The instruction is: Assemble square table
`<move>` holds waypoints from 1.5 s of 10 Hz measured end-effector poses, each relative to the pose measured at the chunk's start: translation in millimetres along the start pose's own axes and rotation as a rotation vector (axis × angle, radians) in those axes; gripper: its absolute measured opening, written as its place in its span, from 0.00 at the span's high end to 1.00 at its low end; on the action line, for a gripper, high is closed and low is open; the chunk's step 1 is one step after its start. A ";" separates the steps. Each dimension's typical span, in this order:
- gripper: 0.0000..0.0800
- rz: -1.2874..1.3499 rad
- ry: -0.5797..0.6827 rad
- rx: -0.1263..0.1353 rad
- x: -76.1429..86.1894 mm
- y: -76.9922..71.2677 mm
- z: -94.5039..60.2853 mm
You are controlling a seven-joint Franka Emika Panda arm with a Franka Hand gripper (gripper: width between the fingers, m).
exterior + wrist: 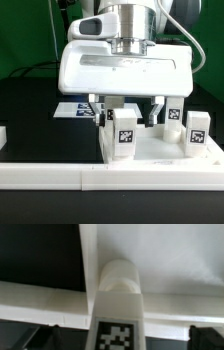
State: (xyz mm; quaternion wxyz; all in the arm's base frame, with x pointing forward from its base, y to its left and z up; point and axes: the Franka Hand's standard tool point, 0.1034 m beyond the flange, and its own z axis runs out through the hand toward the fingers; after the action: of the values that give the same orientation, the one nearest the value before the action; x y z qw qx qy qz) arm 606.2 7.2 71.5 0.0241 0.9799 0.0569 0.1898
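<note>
My open hand hovers over an upright leg, long axis vertical, directly over the slab; the socket lies straight below.

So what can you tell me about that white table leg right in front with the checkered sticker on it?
The front table leg is a small blocky white piece, plastic by its look, with a black-and-white tag on the side facing the camera. It stands upright on the white square tabletop, near its front edge. The tool hangs above it with an open finger on each side of its upper part; whether they touch cannot be told.
</note>
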 end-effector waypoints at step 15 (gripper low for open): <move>0.19 0.057 -0.567 0.145 32.0 1.6 -0.1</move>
State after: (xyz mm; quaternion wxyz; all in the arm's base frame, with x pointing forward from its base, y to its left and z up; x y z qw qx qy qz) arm 635.8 9.5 83.4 -0.0362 0.9942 0.0338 -0.0956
